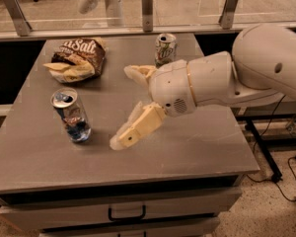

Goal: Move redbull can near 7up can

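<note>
Fingers (135, 127) of gripper (122, 107): spread wide, gripping nothing. Hangs over the table (197, 142) just right of the redbull can (71, 115), apart from it, lower fingertip nearest. Redbull can: stands upright toward the table's front left, silver top showing. Behind the redbull can, near: a chip bag (79, 58), lying flat. Behind and well right of the redbull can, beyond the gripper: the 7up can (165, 48), upright by the back edge. Below the redbull can, on the table's front: a drawer handle (127, 214).
</note>
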Available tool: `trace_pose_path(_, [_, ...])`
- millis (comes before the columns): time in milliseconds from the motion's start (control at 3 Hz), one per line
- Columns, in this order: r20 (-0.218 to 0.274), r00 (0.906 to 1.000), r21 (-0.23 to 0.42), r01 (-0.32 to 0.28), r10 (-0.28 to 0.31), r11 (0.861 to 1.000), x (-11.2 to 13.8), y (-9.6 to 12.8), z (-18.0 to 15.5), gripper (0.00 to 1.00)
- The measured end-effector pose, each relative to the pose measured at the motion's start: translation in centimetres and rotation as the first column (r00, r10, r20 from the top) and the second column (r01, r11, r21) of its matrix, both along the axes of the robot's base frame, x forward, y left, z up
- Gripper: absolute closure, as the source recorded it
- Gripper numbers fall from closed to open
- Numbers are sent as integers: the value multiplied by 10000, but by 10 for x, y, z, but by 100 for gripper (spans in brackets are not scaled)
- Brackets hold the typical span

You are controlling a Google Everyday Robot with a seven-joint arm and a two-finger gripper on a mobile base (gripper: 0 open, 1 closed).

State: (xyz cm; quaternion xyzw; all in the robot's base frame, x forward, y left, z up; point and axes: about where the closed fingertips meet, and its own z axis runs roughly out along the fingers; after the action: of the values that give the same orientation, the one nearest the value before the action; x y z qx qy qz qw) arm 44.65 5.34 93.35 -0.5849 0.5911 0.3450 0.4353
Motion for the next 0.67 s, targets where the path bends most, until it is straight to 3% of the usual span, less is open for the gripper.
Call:
trace_pose_path(333, [317, 9995, 493, -101, 85, 9987, 6, 41, -10, 0])
trace_pose_path(667, [443, 9990, 512, 41, -64, 9987, 10, 44, -8, 0])
